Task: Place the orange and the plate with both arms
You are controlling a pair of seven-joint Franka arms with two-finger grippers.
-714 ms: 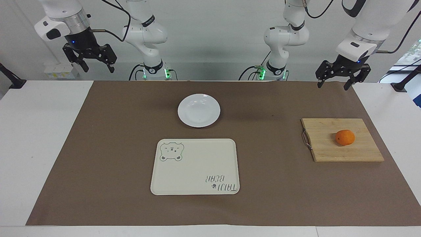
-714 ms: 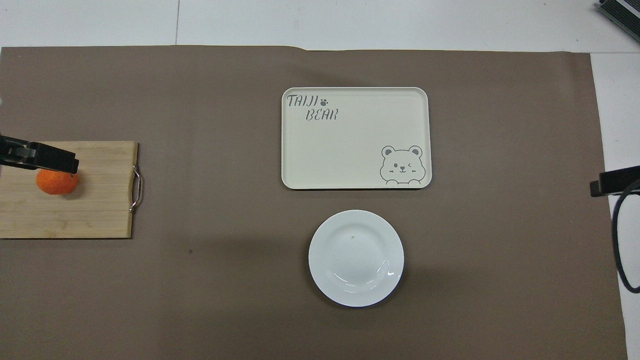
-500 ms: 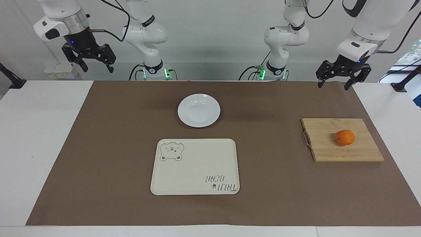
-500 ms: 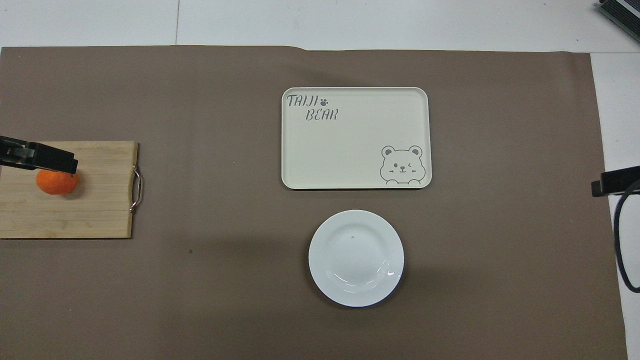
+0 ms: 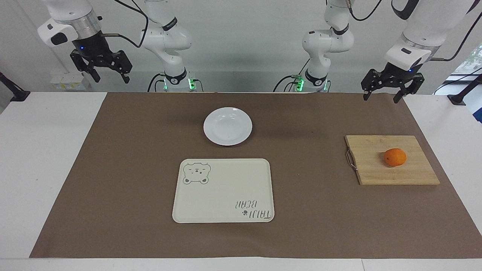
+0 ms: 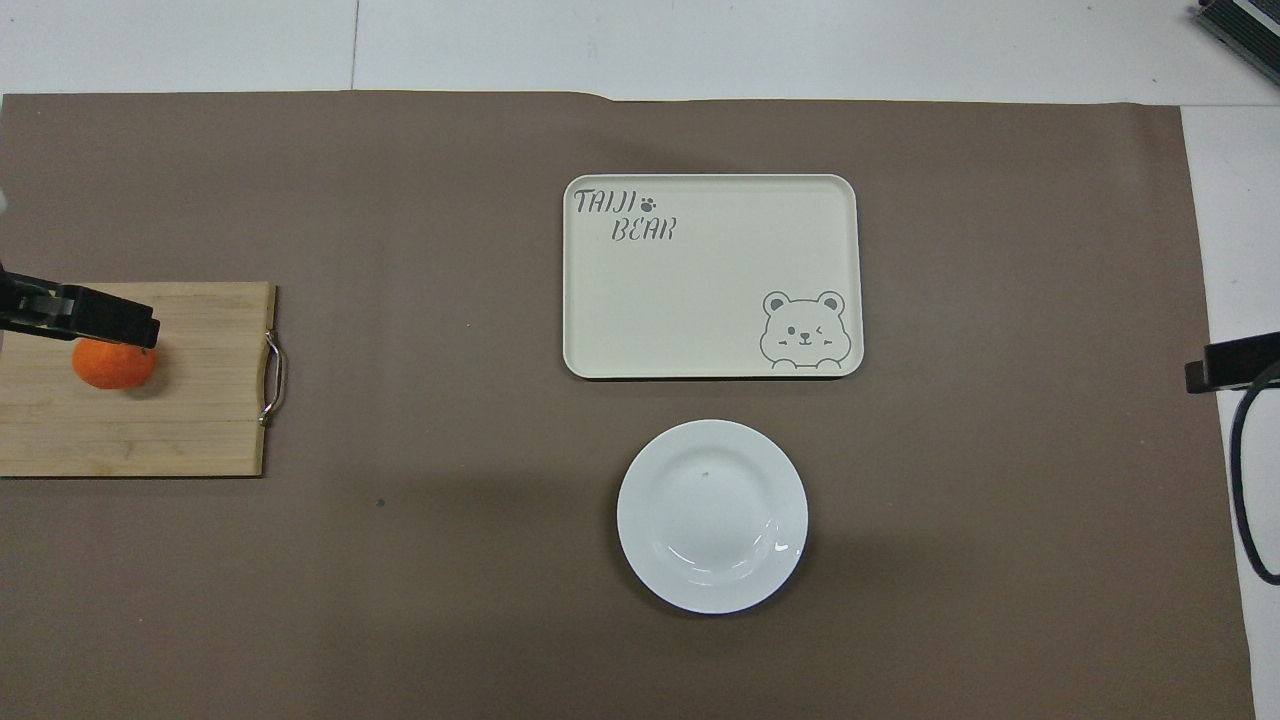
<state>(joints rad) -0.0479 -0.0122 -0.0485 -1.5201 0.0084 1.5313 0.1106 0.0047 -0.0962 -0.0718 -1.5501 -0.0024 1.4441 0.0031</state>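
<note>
Hanging high at the robots' edge of the table, the left gripper (image 5: 388, 89) has its fingers spread wide with nothing between them, over the brown mat's (image 5: 131, 169) edge toward the left arm's end; the right gripper (image 5: 101, 69) waits likewise agape and empty above the bare white table (image 5: 45, 150) at the right arm's end. Nearest the robots on the mat lies the plate (image 5: 228, 126) — round, glossy white, shallow in the middle. A little farther out, toward the left arm's end, the orange (image 5: 395, 157) sits on a bamboo cutting board (image 5: 376, 169) with a metal handle (image 5: 351, 159). Farthest is the cream tray (image 5: 226, 195), rectangular with rounded corners and a bear drawing. I'd judge nothing is grasped yet: the left gripper should drop straight over the orange and close gently around its widest part — it is round and could roll — while the thin, slick plate rim wants a firm edge pinch.
</note>
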